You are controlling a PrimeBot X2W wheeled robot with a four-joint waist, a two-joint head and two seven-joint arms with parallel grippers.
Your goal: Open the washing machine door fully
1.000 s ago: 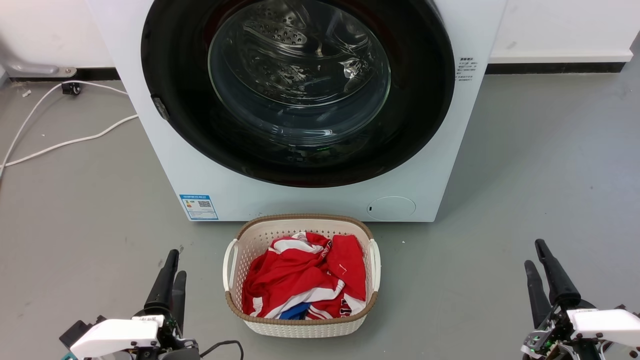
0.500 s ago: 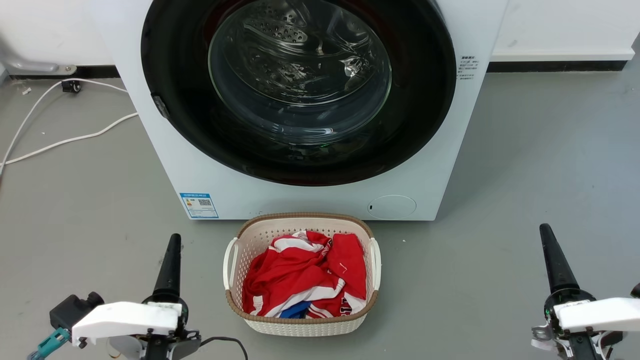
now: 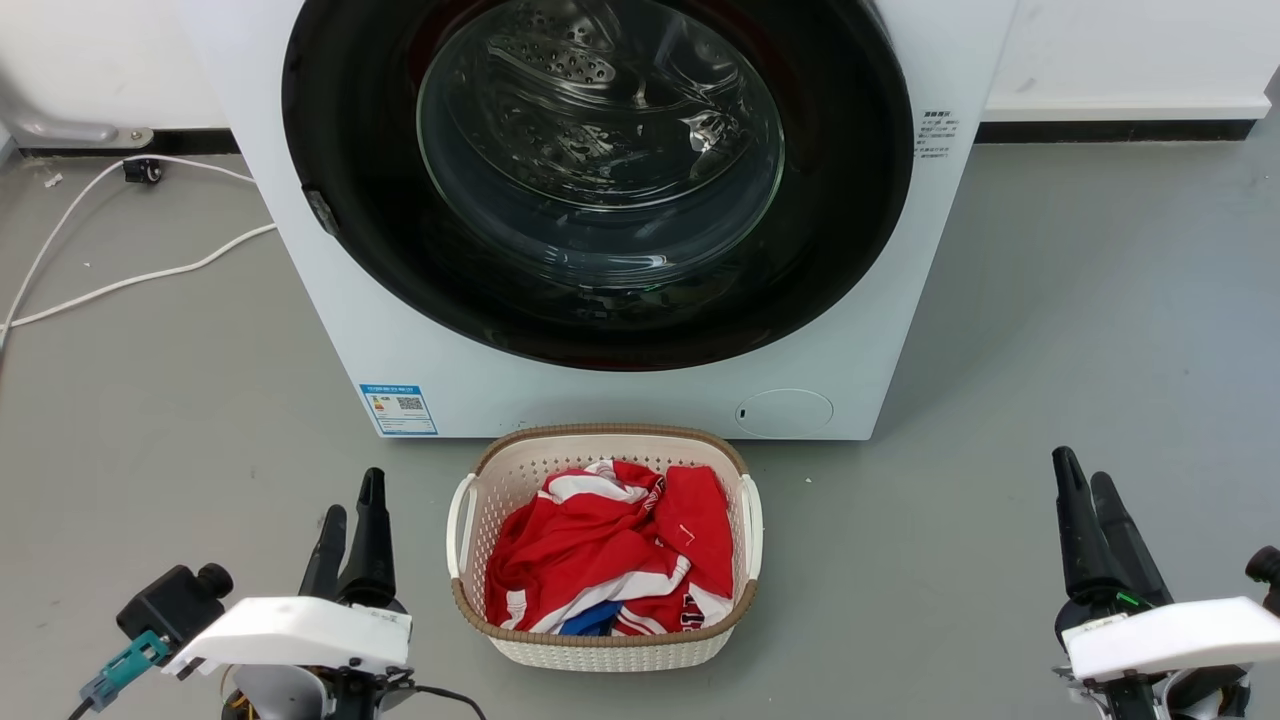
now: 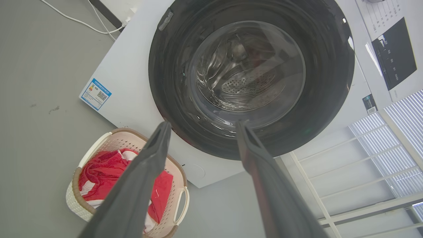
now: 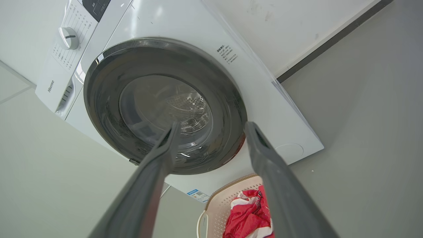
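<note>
Door: the washing machine door [image 3: 598, 170] sits shut, flush on the front of the washing machine [image 3: 420, 340], straight ahead of the robot.
Left claw: the left claw [image 3: 354, 492] is held up at about door height, fingers spread wide and empty, well apart from the door.
Right claw: the right claw [image 3: 1081, 465] is likewise held up, parted and holding nothing.
Catch: a small grey catch [image 3: 320, 212] on the door's left rim looks like the only purchase. A finger landing on the glossy black ring beside it would likely slip off.
Basket: the laundry basket [image 3: 600, 437] of red clothes [image 3: 610, 560] stands just beside the machine's front, below the door. A low reach could knock it.
Swing: a short pull may leave the door ajar rather than fully open.
Cable: the white cable [image 3: 130, 285] lies on the floor to the left and could snag the wheels if the robot shifts that way.
</note>
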